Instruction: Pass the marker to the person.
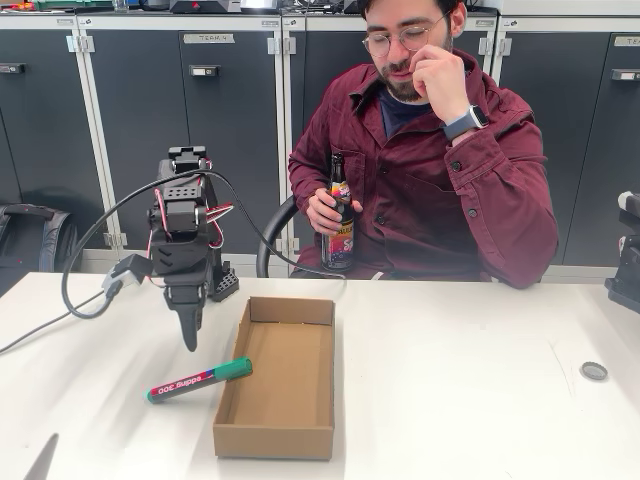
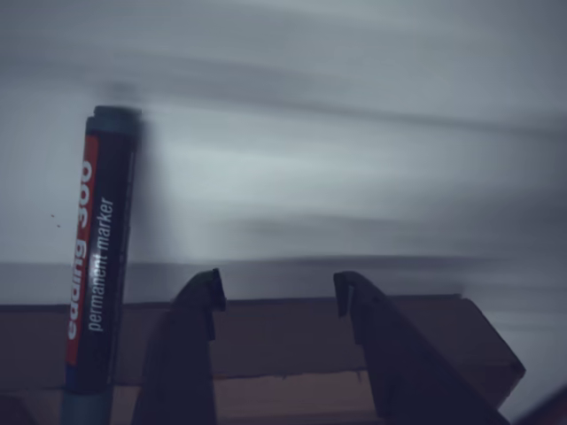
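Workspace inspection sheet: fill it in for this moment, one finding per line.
Surface: white table, bare between items.
Job's things: marker leans on the left rim of the cardboard box, green cap over it; the person sits behind the table, one hand at the face, the other holding a brown bottle.
Clutter: open cardboard box; a small round disc near the right edge.
Grippers: gripper points down above the marker, apart from it; the wrist view shows the jaws open.
Cables: black cable loops from the arm down across the table's left.
Surroundings: dark cabinets behind.

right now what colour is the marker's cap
Green, on a magenta-pink barrel; the marker shows best in the fixed view.
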### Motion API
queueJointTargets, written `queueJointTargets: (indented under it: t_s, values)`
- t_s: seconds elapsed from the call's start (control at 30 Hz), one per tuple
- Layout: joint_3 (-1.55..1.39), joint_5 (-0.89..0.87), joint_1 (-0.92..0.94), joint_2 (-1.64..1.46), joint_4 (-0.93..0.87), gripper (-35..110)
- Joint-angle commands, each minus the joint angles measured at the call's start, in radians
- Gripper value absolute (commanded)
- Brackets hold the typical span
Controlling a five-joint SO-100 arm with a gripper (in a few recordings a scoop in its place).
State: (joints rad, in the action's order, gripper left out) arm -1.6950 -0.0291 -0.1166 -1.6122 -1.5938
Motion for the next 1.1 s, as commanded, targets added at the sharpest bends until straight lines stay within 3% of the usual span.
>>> queueJointTargets:
  t_s: [0.0, 0.27, 1.07]
  values:
    - [0.061, 0.026, 0.066, -0.028, 0.005, 27]
    - [0.143, 0.08, 0.164, 0.003, 0.028, 27]
    - [0.411, 0.089, 0.127, 0.314, 0.06, 27]
